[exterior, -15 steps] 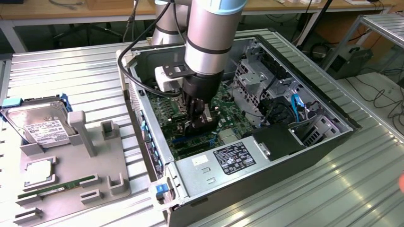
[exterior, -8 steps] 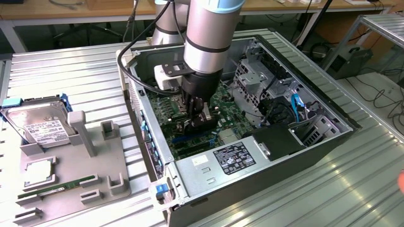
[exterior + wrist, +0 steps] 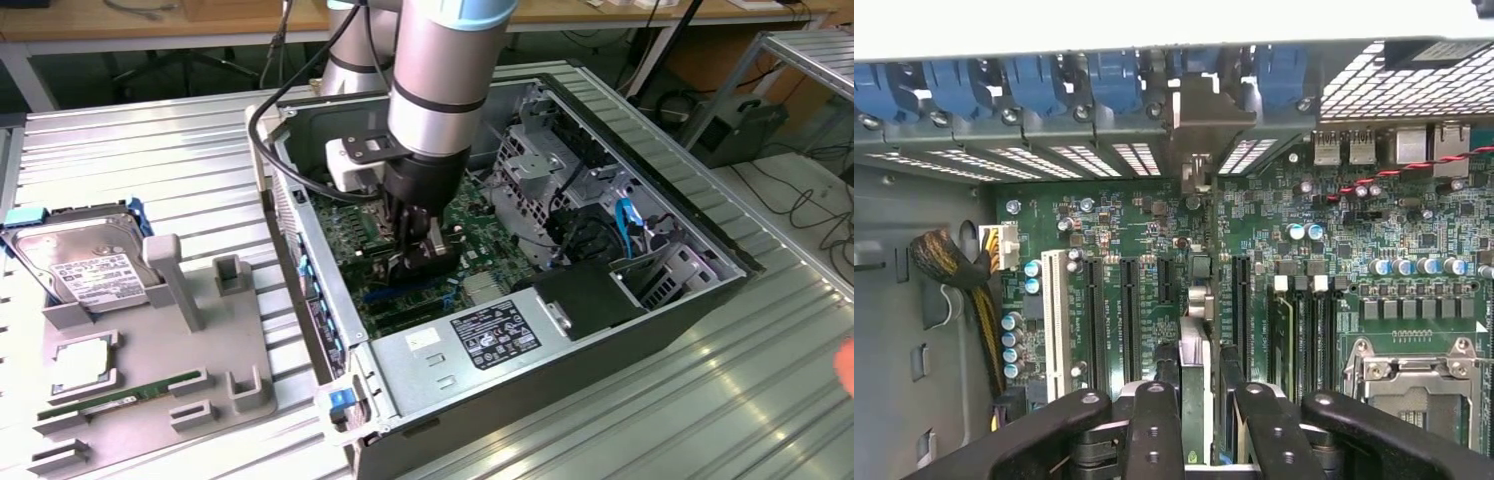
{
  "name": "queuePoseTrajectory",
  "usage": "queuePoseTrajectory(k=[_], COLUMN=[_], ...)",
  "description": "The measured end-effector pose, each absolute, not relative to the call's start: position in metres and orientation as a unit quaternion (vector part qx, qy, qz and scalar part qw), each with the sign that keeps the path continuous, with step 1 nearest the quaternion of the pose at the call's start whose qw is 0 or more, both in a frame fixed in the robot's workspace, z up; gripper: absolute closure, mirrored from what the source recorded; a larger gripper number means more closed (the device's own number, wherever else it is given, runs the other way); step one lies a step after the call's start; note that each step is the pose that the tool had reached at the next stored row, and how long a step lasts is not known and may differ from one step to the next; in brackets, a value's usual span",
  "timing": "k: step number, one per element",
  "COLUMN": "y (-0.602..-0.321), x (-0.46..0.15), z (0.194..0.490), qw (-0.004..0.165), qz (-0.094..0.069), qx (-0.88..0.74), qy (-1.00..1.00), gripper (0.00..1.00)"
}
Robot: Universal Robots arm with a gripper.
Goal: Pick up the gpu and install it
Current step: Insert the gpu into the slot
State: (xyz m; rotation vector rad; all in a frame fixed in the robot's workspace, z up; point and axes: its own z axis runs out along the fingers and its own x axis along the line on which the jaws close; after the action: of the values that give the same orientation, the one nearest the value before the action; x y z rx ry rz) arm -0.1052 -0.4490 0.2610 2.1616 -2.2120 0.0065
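Black gripper fingers [image 3: 1154,425] filled the lower edge of the wrist frame, partly closed on the gpu [image 3: 1194,375], held edge-on between them with its silver bracket [image 3: 1197,125] at upper centre against the case's rear slots. Centre of the exterior frame, the gripper [image 3: 411,262] sat deep inside the open PC case [image 3: 694,290], over the motherboard [image 3: 1144,225]. Step in hand: install, seating phase. Card probably sat at the slot [image 3: 1239,300], not clearly seated. Next move would call for straight downward pressure, edge aligned.

Ribbed shiny metal table [image 3: 147,150]; seemingly matt grey plastic holder [image 3: 200,310]
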Motion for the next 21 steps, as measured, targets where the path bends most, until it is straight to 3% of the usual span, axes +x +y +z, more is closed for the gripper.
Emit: queuePoseTrajectory(k=[21], y=[-0.4490], x=[-0.1052], z=[0.2610], qw=[0.024], qz=[0.002], qx=[0.699], qy=[-0.715], gripper=[0.74])
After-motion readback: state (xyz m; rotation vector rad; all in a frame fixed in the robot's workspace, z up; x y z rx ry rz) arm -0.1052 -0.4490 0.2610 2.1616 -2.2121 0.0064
